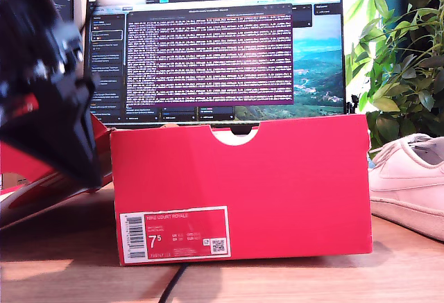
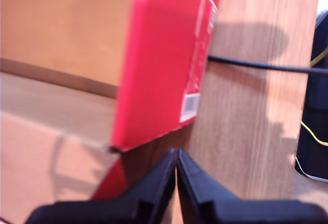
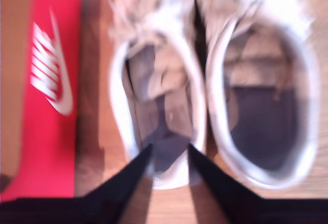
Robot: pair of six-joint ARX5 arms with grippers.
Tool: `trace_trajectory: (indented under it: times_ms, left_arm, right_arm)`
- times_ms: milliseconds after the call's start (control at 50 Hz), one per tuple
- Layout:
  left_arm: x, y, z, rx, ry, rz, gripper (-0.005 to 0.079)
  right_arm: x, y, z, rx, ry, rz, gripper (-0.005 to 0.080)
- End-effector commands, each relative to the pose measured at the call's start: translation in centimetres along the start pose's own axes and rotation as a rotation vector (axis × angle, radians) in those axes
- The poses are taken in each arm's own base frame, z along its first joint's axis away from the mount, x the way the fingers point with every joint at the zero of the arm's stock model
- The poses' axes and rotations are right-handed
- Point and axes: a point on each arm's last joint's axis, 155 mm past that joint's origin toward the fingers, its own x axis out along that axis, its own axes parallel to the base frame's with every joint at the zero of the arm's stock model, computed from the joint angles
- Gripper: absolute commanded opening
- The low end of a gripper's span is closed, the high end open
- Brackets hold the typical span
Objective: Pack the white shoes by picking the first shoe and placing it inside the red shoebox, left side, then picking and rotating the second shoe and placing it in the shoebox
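The box (image 1: 243, 185) stands in the middle of the exterior view, smooth bright red cardboard with a half-round notch cut in its top edge and a white barcode label (image 1: 175, 235) near its lower left corner reading "7.5". It rests on a wood-grain table (image 1: 402, 268), and a dark cable (image 1: 173, 283) runs out from under its near face. One white shoe (image 1: 409, 182), matte leather with a thick sole, lies on the table at the exterior view's right, just beside the box and cut off by the frame edge. A red lid (image 1: 31, 192) leans low at the exterior view's left, half hidden by a blurred black arm (image 1: 41, 81).

My first gripper (image 2: 177, 170) hangs by the box's labelled corner, its black tapered jaws pressed together with nothing between them.

My second gripper (image 3: 169, 152) hovers over the heel of one shoe, jaws spread a little, about as wide as the heel rim, gripping nothing. That view is smeared, but both shoes (image 3: 210, 85) seem to lie side by side, openings up, with the swoosh (image 3: 51, 70) on the box beside them.

A monitor (image 1: 222, 53) glows behind the box, and leafy plants (image 1: 402, 53) fill the far right.
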Motion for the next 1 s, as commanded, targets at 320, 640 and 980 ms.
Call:
trace_trajectory:
  times_ms: [320, 640, 980]
  left_arm:
    - [-0.1, 0.1, 1.4, -0.012, -0.056, -0.004, -0.0019]
    - [-0.1, 0.1, 1.5, -0.013, -0.06, -0.005, -0.0019]
    - [-0.1, 0.1, 1.5, -0.038, -0.059, -0.006, -0.0019]
  right_arm:
    - [5.0, 3.6, -2.0, -0.136, 0.168, 0.025, 0.0375]
    - [8.8, 2.5, -2.3, -0.202, 0.229, -0.035, 0.0338]
    - [8.5, 3.3, 0.3, -0.197, 0.174, -0.025, -0.0013]
